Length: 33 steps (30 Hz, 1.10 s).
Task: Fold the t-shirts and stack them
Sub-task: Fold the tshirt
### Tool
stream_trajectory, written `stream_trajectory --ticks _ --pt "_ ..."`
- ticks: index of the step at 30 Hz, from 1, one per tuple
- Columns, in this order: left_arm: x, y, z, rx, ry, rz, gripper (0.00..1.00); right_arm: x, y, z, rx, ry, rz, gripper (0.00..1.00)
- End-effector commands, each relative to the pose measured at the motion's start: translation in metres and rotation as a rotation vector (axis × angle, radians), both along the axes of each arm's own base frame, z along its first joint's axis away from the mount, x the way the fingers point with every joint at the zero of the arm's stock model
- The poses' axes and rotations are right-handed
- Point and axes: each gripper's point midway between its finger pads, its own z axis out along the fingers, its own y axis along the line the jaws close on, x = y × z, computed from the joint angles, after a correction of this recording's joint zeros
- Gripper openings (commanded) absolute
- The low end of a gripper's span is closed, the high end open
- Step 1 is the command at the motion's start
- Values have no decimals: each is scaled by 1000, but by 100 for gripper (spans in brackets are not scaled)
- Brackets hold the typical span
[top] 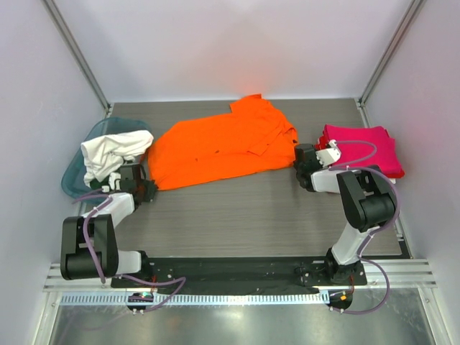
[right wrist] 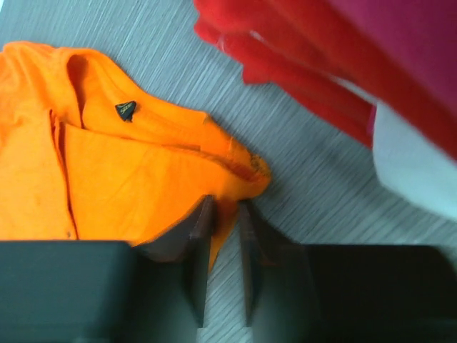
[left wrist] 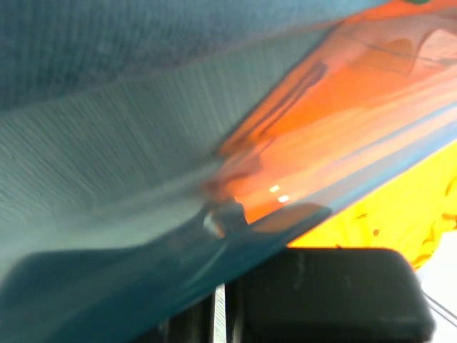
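Two grippers flank the orange t-shirt point(top: 219, 147). Right gripper point(right wrist: 225, 271): fingers nearly together, still closing on its 3 o'clock edge. Left gripper point(top: 144, 190), at 8 o'clock against the teal basket point(top: 75, 176): finger spacing cannot be determined.

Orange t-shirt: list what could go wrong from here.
1. The right gripper is about to pinch only a thin edge of the orange t-shirt; it may slip out on lifting.
2. The left gripper sits right by the teal bin, whose wall fills its blurred wrist view; it could snag or drag the bin.
3. The folded red and pink stack lies close beside the right gripper; a swing might knock it.
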Motion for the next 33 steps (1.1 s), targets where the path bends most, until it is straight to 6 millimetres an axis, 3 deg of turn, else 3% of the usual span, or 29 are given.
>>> stream_trajectory --ticks 1,4,13,16,22,25,27,30,33 --pt "25 30 36 144 -139 102 0 19 -7 22 -26 -72 -28 17" --pt "27 26 39 165 -141 90 0 16 -7 30 -41 -77 -17 10" --pt "26 26 56 235 -155 73 0 -14 -17 65 -39 -126 -38 7" --pt "23 25 58 244 -149 67 0 -24 -15 63 -31 -104 -21 2" --pt "6 32 59 280 -108 81 0 -49 -8 59 -12 -85 -6 1" --pt "-2 33 60 278 -83 73 0 -75 -15 48 -9 -39 -19 1" --pt "-9 34 58 281 -56 55 0 -87 -17 56 6 -57 -23 1" --pt "-18 26 52 252 -32 16 0 -117 -21 43 1 9 -37 1" --pt "-25 19 46 222 -26 -7 0 -127 -20 42 -18 40 -32 1"
